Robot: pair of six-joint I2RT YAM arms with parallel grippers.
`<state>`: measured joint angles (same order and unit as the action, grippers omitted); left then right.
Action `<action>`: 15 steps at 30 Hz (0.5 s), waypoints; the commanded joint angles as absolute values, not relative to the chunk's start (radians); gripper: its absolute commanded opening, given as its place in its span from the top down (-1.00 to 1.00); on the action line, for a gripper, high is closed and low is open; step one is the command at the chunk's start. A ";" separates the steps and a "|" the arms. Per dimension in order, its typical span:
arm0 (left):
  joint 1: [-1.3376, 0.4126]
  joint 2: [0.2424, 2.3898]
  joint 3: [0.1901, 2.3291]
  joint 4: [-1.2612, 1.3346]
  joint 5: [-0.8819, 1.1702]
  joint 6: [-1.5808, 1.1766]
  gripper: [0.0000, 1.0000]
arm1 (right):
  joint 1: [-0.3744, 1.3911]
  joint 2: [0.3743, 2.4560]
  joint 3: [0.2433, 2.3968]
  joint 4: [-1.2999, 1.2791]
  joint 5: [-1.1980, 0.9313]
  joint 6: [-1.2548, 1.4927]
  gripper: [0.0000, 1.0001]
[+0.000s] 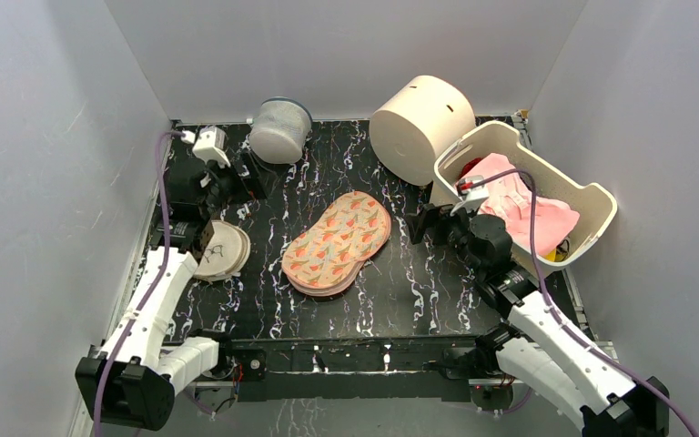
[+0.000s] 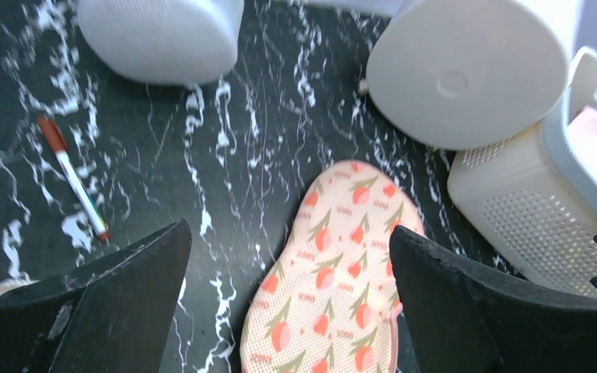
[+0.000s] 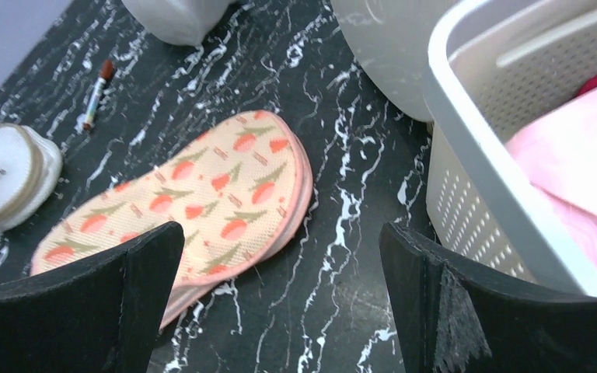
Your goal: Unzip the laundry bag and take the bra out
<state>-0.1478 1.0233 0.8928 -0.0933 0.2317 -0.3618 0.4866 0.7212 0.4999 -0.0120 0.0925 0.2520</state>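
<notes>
The laundry bag (image 1: 337, 241) lies flat and closed in the middle of the black marble table, salmon-orange with red and green motifs. It also shows in the left wrist view (image 2: 334, 272) and the right wrist view (image 3: 194, 186). The bra is hidden. My left gripper (image 1: 248, 175) is open and empty, up and to the left of the bag; in its own view (image 2: 288, 229) the bag's end lies below, between the fingers. My right gripper (image 1: 423, 224) is open and empty just right of the bag; its own view (image 3: 281, 233) shows bare table between the fingers.
A grey-white mesh cylinder (image 1: 279, 129) and a large cream cylinder (image 1: 421, 127) stand at the back. A white basket (image 1: 501, 130) holding pink cloth (image 1: 532, 211) stands at the right. A round beige disc (image 1: 220, 250) lies left. A pen (image 2: 74, 179) lies near the mesh cylinder.
</notes>
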 commanded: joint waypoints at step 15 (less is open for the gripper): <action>-0.305 0.848 1.328 -0.138 0.011 -0.094 -0.97 | 0.489 0.818 1.141 -0.262 0.139 0.223 -0.96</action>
